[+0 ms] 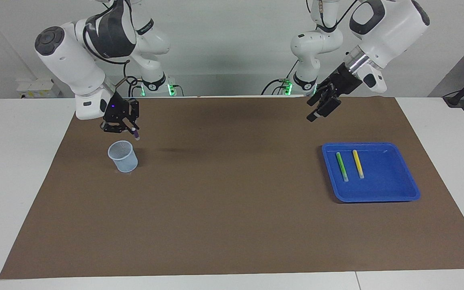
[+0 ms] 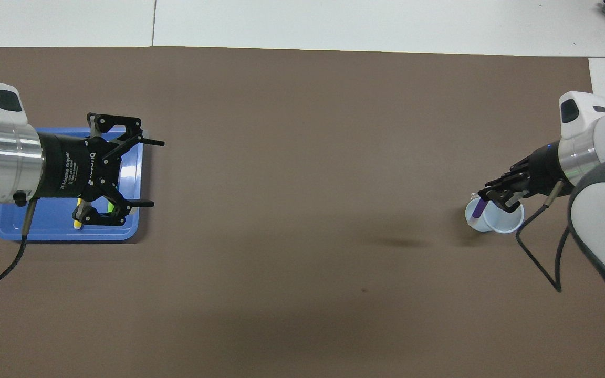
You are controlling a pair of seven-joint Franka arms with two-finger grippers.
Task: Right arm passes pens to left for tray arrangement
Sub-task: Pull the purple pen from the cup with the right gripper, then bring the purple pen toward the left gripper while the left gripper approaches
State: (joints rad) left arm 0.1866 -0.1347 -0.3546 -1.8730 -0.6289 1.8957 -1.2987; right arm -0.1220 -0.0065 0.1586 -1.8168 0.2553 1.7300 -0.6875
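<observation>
My right gripper [image 1: 129, 128] hangs over the mat just beside the pale blue mesh cup [image 1: 123, 156], shut on a purple pen [image 1: 135, 135] that points down and out from its fingertips. From overhead, the purple pen [image 2: 478, 208] and the right gripper [image 2: 487, 195] overlap the cup [image 2: 499, 220]. The blue tray [image 1: 393, 189] lies toward the left arm's end of the table. A green pen [image 1: 342, 166] and a yellow pen [image 1: 358, 164] lie in it side by side. My left gripper [image 1: 320, 108] hangs open and empty in the air near the tray [image 2: 45, 231].
A brown mat [image 1: 232, 209] covers most of the white table. The mesh cup stands on it toward the right arm's end. From overhead, the left gripper [image 2: 154, 173] hides much of the tray and its pens.
</observation>
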